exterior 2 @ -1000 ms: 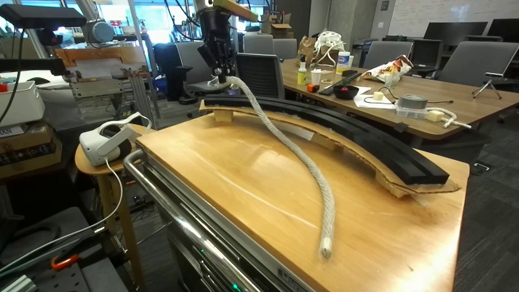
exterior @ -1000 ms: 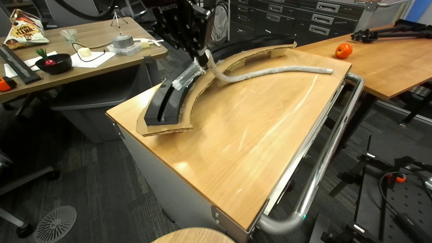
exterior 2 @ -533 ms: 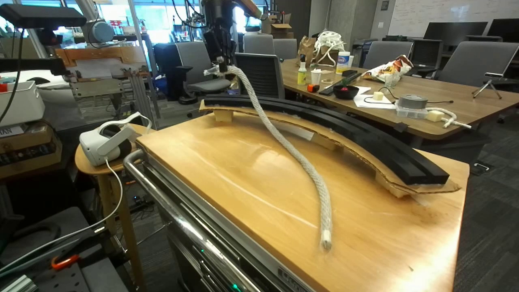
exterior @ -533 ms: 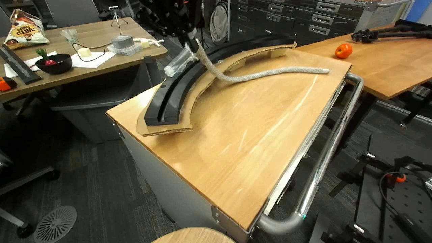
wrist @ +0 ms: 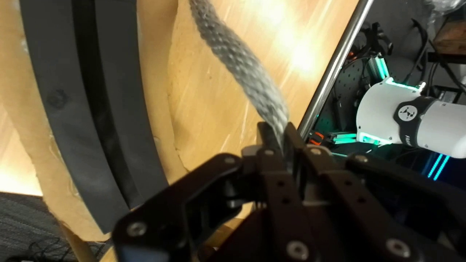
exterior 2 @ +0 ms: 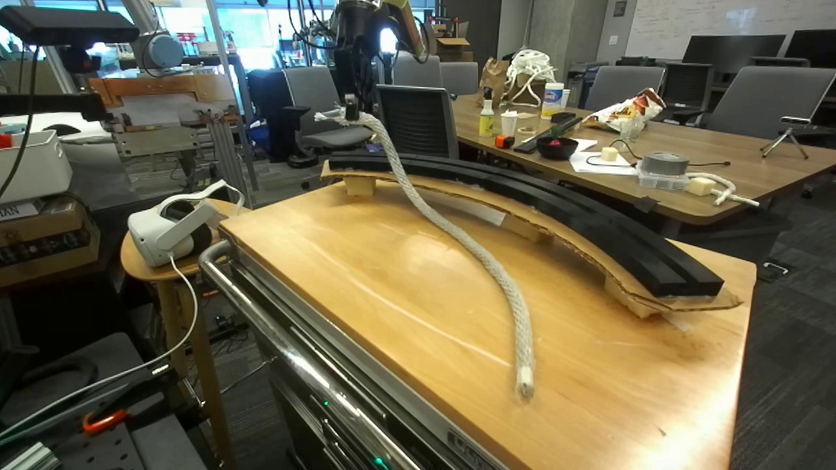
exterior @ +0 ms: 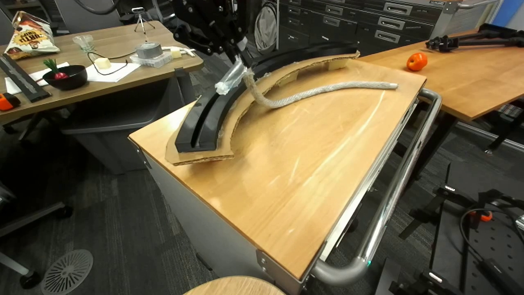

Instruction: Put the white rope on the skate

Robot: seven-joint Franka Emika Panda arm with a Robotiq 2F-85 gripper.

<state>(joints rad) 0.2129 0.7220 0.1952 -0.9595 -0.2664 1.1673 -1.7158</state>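
Pinching braided white rope (wrist: 240,62) between fingers (wrist: 296,141) | skate (exterior 2: 562,206): black grooved arc on cardboard (wrist: 154,80)

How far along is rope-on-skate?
Done: the gripper is closed on the white rope near one end. In hand: that end is held up; the far end rests on the tabletop. Left: laying the rope on the skate; its groove holds no rope in the wrist view.

All views down onto tabletop (exterior: 262,180)
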